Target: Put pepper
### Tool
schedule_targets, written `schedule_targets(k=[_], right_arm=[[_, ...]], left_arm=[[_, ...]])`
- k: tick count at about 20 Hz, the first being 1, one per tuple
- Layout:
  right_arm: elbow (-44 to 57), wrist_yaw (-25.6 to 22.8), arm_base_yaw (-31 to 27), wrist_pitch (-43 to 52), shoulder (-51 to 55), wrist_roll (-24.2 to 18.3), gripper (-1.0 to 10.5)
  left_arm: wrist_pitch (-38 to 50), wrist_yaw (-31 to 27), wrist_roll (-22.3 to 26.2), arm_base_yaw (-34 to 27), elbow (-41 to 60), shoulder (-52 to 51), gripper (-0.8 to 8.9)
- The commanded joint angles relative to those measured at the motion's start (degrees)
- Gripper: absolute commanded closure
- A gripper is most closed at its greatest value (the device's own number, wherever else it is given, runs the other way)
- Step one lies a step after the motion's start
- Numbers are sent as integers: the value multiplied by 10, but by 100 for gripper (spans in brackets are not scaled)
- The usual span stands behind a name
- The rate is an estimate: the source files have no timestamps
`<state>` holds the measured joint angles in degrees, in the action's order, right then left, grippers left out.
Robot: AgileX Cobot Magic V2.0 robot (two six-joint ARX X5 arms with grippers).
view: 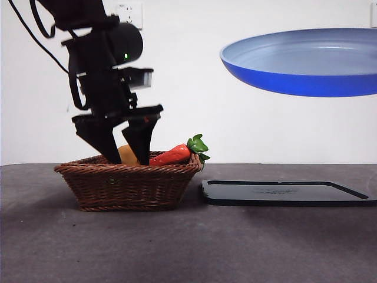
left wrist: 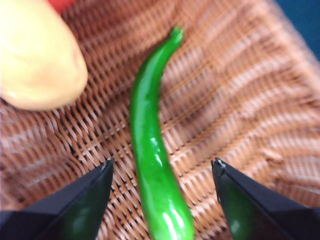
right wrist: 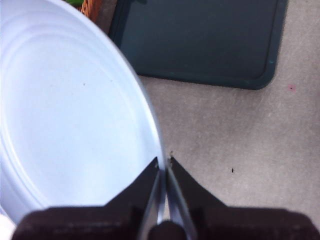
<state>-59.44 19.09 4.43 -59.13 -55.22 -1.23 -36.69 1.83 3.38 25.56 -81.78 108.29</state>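
The glossy green pepper (left wrist: 152, 150) lies on the floor of the wicker basket (left wrist: 240, 100), between the two jaws of my left gripper (left wrist: 162, 172), which is open around it. In the front view the left gripper (view: 125, 154) reaches down into the basket (view: 126, 186); the pepper is hidden there by the basket wall. My right gripper (right wrist: 164, 165) is shut on the rim of a blue plate (right wrist: 65, 115) and holds it high in the air at the right (view: 306, 62).
A yellow-orange rounded fruit (left wrist: 35, 55) lies in the basket beside the pepper (view: 127, 155). A red tapered vegetable with a green leafy top (view: 177, 153) rests on the basket's right rim. A dark tray (view: 283, 192) lies flat on the table, right of the basket.
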Motion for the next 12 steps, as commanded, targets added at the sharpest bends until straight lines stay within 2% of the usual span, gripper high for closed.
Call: schedule_targets(k=[1, 12], right_arm=[[-13, 3, 0, 6, -3, 7, 944], [-13, 3, 0, 6, -3, 3, 944]], left_arm=[[11, -4, -2, 7, -12, 23, 465], [26, -18, -2, 11, -12, 58, 469]])
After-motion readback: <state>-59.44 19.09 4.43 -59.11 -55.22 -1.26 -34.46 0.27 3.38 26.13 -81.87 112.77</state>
